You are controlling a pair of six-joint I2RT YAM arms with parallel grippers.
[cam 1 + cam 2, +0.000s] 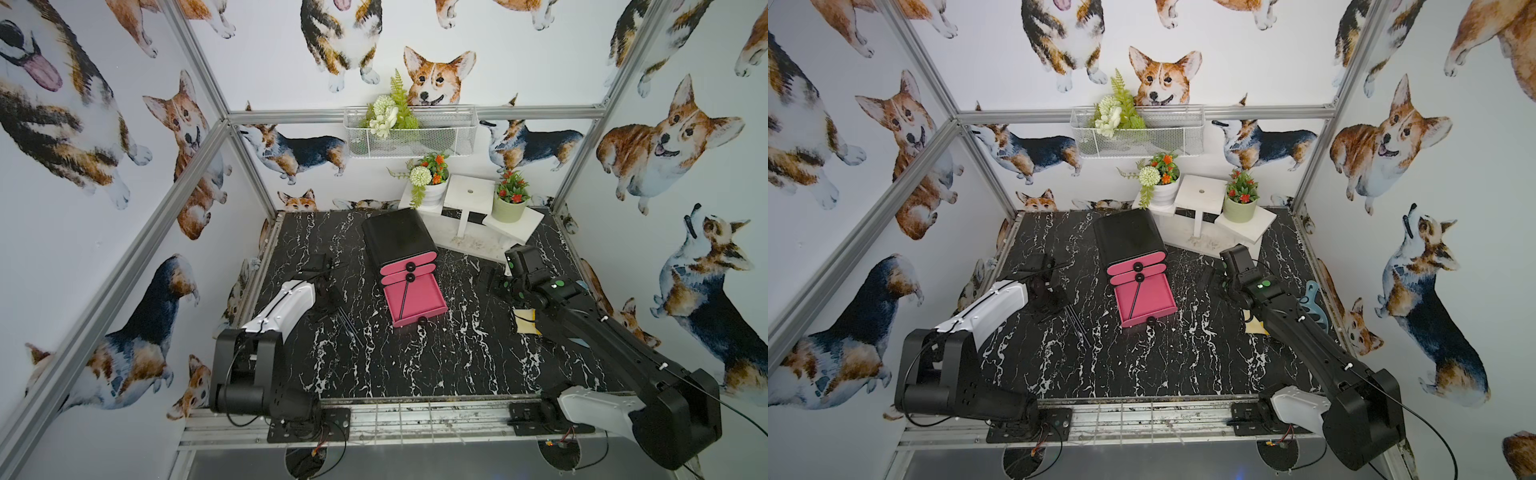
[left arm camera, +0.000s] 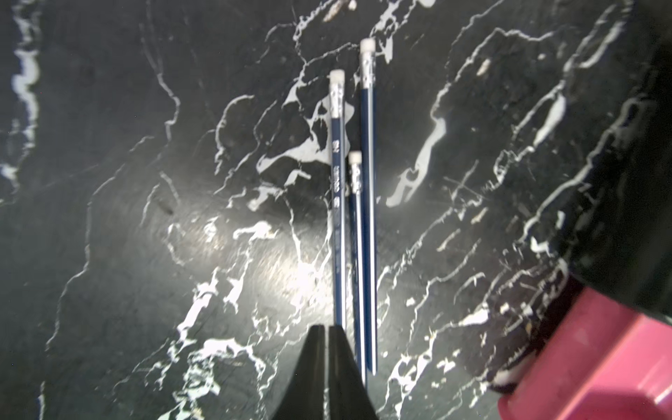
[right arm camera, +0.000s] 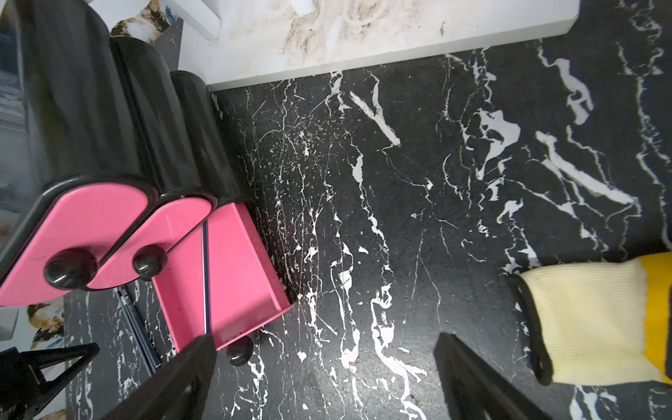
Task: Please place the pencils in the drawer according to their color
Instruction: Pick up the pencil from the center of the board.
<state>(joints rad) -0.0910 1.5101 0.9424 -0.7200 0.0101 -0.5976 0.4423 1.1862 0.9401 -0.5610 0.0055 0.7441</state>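
Now, left gripper [image 2: 328, 345]: pinched shut at blue pencils [image 2: 368, 218] for pickup, we judge; hold unclear.
Right gripper [image 3: 327, 382]: wide open, empty, beside drawer [image 3: 240, 269].

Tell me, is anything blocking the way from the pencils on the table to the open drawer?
Nothing I can see. The three blue pencils lie on the table by the shut left pincer, and only bare table lies between them and the open drawer. One pencil is already inside.

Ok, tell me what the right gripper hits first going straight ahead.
The right gripper likely meets bare marble tabletop, between the open pink drawer and the yellow glove; depth unclear.
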